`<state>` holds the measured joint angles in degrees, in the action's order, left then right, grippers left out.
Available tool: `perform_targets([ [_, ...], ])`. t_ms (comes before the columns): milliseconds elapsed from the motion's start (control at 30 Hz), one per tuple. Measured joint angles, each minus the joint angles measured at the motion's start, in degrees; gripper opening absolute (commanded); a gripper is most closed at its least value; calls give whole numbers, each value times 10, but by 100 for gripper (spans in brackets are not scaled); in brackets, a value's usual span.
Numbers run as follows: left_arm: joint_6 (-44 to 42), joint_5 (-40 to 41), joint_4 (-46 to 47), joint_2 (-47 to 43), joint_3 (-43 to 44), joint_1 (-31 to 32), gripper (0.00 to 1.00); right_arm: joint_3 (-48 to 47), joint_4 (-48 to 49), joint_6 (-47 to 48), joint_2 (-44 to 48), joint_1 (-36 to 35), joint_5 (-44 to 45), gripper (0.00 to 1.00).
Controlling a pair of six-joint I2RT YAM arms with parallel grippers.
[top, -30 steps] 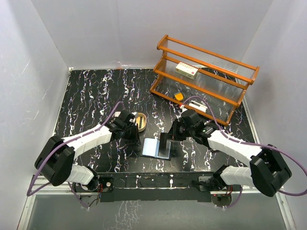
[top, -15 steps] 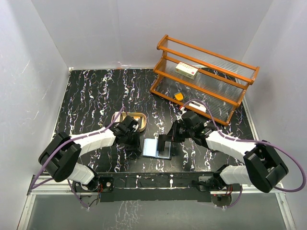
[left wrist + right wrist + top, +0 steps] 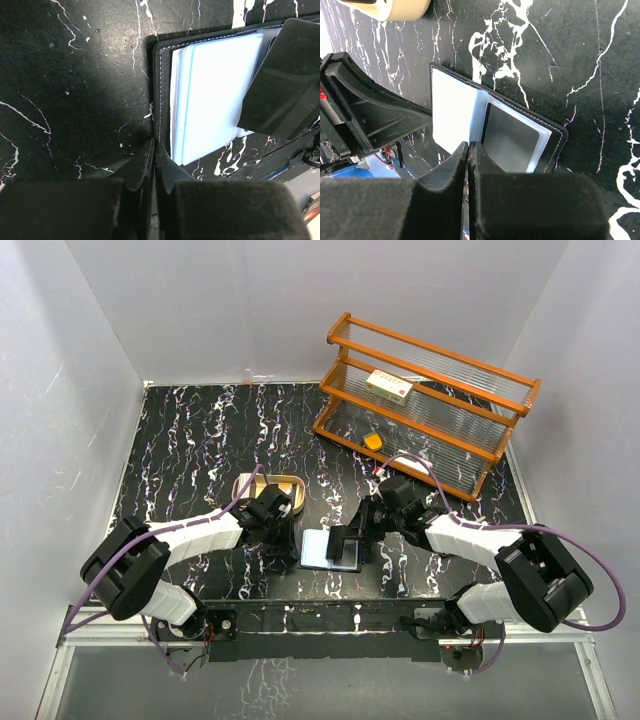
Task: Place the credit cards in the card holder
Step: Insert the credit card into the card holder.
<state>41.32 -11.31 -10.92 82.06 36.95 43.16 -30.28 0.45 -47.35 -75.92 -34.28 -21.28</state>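
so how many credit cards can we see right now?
1: a dark card held in the right tool, above the open card holder. More may be hidden in its slots or in the tan tray.

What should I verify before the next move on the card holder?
1. Card holder open, lying flat on the table: ok.
2. Left tool shut, tips at the holder's left edge: ok.
3. Right tool shut, tips over the centre fold: ok.
4. Right tool free of any card: no.
5. Dark card fully seated in the right half: no.
6. More cards waiting in the tan tray: cannot tell.
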Motion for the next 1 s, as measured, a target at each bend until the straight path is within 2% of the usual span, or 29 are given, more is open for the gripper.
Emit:
perform_targets([
  [1000,7,17,2,0,1,13,0,33,44,-9,-32,3,-12,3],
])
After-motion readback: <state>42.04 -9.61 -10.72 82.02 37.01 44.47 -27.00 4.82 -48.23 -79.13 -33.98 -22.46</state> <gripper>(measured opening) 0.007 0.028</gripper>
